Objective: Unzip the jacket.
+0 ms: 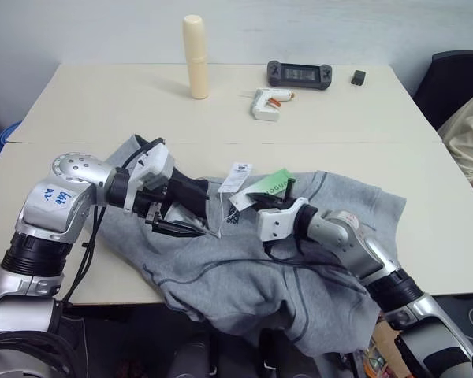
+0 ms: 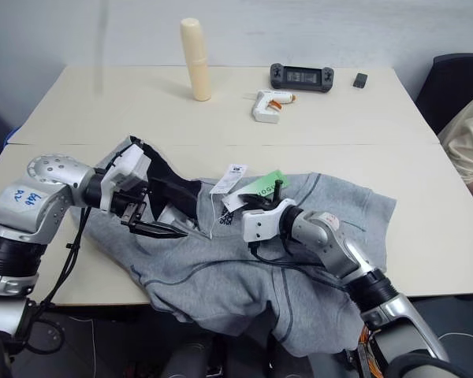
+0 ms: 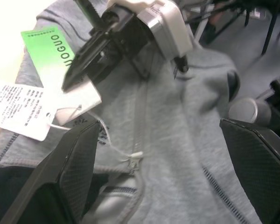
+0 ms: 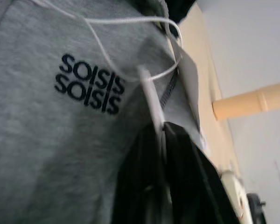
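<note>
The jacket [image 1: 299,268] lies crumpled along the table's [image 1: 102,102] near edge, its lower part spilling over that edge, collar end toward the left with the dark lining showing. The zip is still closed up the front.

The right gripper [image 1: 256,206] has its fingers pressed together, pinching what looks like a pale hang tag edge-on (it runs straight down into the closed fingers in the right wrist view); another sits just beside it. The left gripper [image 1: 191,224] is spread wide, holding nothing, its fingers straddling the fabric near the collar and the zip's top.

To do this step well, I judge the left should close on the zip pull, where the tag string is tied. Then the left can draw the pull steadily along the zip line toward the hem, keeping tension low and straight so the fleece doesn't bunch or the tag string snag.
</note>
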{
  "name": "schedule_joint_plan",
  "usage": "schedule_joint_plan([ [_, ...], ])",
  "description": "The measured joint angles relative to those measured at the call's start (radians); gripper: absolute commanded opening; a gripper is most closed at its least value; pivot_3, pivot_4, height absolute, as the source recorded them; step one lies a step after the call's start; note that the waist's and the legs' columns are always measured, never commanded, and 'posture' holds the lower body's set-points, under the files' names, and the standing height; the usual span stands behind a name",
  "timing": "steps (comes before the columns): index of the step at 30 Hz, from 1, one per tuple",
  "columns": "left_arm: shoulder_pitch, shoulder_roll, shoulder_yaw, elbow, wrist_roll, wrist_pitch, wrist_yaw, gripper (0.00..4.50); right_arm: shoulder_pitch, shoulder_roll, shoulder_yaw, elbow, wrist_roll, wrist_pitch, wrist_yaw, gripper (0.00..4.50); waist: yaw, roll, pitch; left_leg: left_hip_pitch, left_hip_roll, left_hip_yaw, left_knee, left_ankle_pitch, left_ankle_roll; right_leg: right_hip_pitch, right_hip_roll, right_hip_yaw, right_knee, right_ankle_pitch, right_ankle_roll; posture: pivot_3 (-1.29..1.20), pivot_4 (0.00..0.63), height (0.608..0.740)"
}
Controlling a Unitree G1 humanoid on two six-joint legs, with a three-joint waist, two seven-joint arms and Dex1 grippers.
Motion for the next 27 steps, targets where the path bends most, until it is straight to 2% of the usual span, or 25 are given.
schedule_joint_plan([
  [3,-0.030,-0.034,-0.036,0.105,0.063,-0.084,-0.018,3.71,0.035,-0.015,-0.034,-0.034,0.011,0.021,0.002,0.00,0.002,0.000,0.000,0.000,0.000,0.000,0.000,0.000,0.000,0.000,0.000,0.000,0.000,0.000,0.000,0.00,0.150,0.740],
  [10,-0.074,-0.112,-0.113,0.278,0.172,-0.263,-0.085,1.51,0.114,-0.029,-0.076,-0.130,0.020,0.088,0.020,0.00,0.002,0.000,0.000,0.000,0.000,0.000,0.000,0.000,0.000,0.000,0.000,0.000,0.001,0.000,0.000,0.00,0.150,0.740],
  [21,-0.164,-0.186,-0.199,0.479,0.287,-0.478,-0.087,1.51,0.145,-0.034,-0.084,-0.175,0.014,0.153,0.030,0.00,0.001,0.000,0.000,0.000,0.000,0.000,0.000,0.001,0.001,0.000,0.000,-0.001,0.001,0.000,0.000,0.00,0.150,0.740],
  [27,-0.220,-0.256,-0.247,0.688,0.381,-0.654,-0.087,1.51,0.149,-0.034,-0.094,-0.193,0.003,0.175,0.030,0.00,0.004,0.000,0.000,0.000,-0.001,0.000,0.000,0.001,0.001,0.000,0.000,-0.004,0.001,0.000,0.000,0.00,0.150,0.740],
])
